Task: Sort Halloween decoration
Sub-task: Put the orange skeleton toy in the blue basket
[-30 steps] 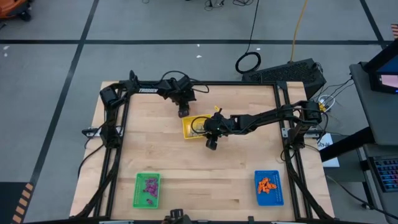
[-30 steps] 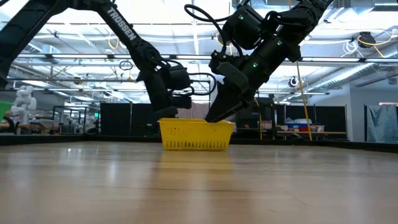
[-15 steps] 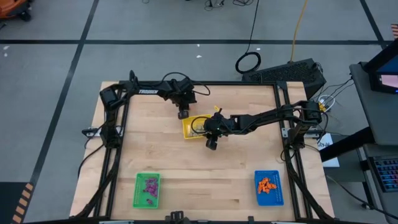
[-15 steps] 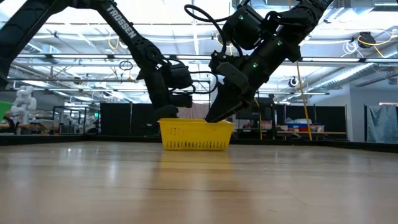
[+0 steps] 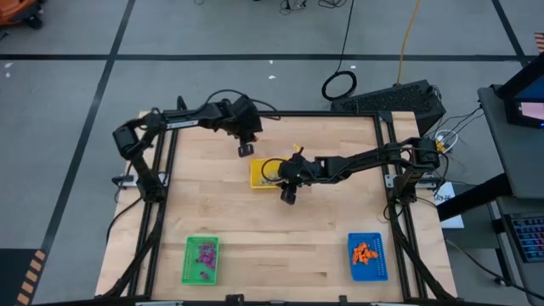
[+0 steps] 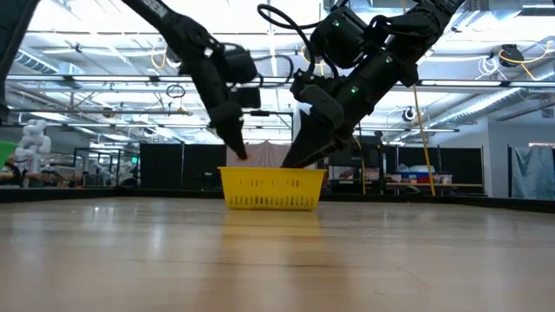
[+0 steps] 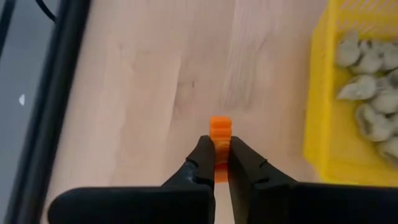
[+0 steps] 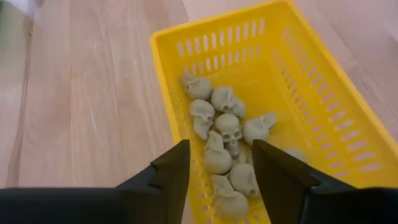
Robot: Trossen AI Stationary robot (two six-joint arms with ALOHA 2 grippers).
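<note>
My left gripper (image 5: 245, 150) hangs above the bare wood just beyond the far left corner of the yellow tray (image 5: 264, 174). It is shut on a small orange trinket (image 7: 219, 127). My right gripper (image 8: 221, 149) stands open over the yellow tray (image 8: 217, 25), slanting down into it (image 6: 290, 160). Its fingers are spread above several pale skull trinkets (image 8: 227, 124) that lie on the tray's floor, and they touch none of them. The same skulls (image 7: 367, 81) also show in the left wrist view. My left gripper pinches the orange trinket's lower part (image 7: 218, 144) between its two fingertips. The ribbed top sticks out past them. The fingers come from above, slanting down (image 6: 236, 149). The trinket is lifted clear of the table.
A green tray (image 5: 189, 270) with purple trinkets (image 5: 205, 253) stands at the near left. A blue tray (image 5: 379, 270) with orange trinkets (image 5: 364, 252) stands at the near right. Bare wood lies between them and around the yellow tray.
My left gripper has risen from beside the yellow tray's far left rim and drawn a little toward the table's far left, its arm folding back. My right gripper has stayed over the yellow tray.
</note>
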